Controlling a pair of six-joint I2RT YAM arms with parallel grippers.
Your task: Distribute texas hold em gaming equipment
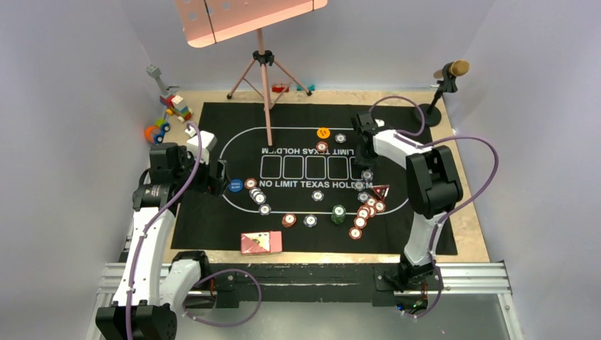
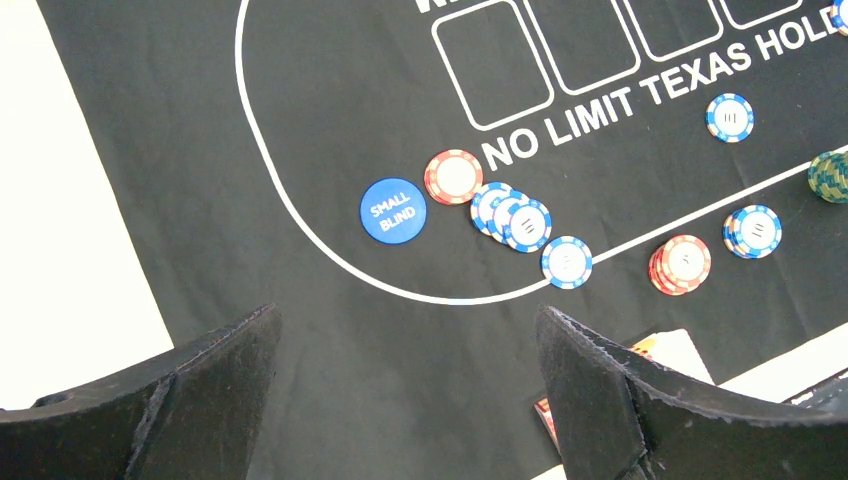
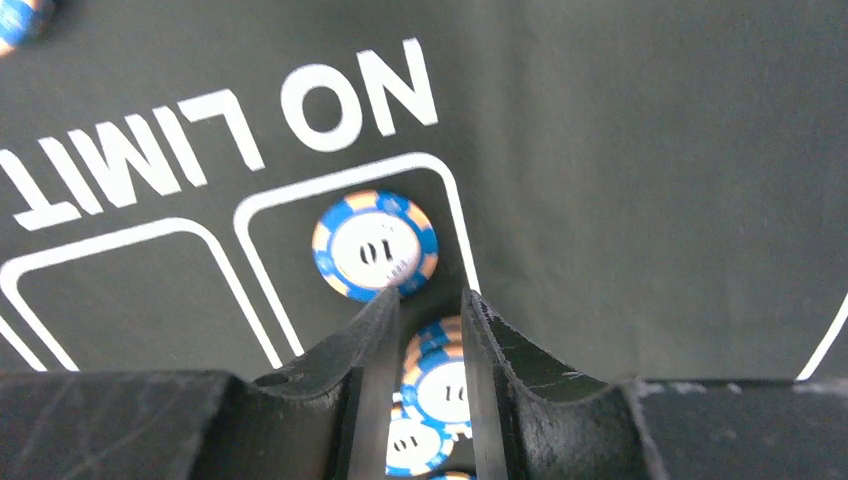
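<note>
Blue-and-white, red and green poker chips lie scattered over the black felt mat [image 1: 212,227]. A blue "SMALL BLIND" disc [image 1: 235,185] [image 2: 393,210] lies at the oval's left end, and an orange disc [image 1: 323,132] at the far side. The pink-red card box [image 1: 261,242] [image 2: 680,350] lies near the front edge. My left gripper [image 1: 220,178] [image 2: 405,315] is open and empty, high over bare mat left of the blue disc. My right gripper [image 1: 366,168] [image 3: 430,295] hovers over a row of blue-and-white chips [image 3: 440,385], jaws a narrow gap apart with nothing between them. One more chip [image 3: 375,250] lies just beyond its tips.
A pink music stand on a tripod [image 1: 264,57] stands at the mat's far edge. A microphone on a stand [image 1: 446,78] is at the back right. Toy blocks [image 1: 170,110] lie at the back left. A red chip cluster [image 1: 365,212] and a green stack [image 1: 339,213] sit front right.
</note>
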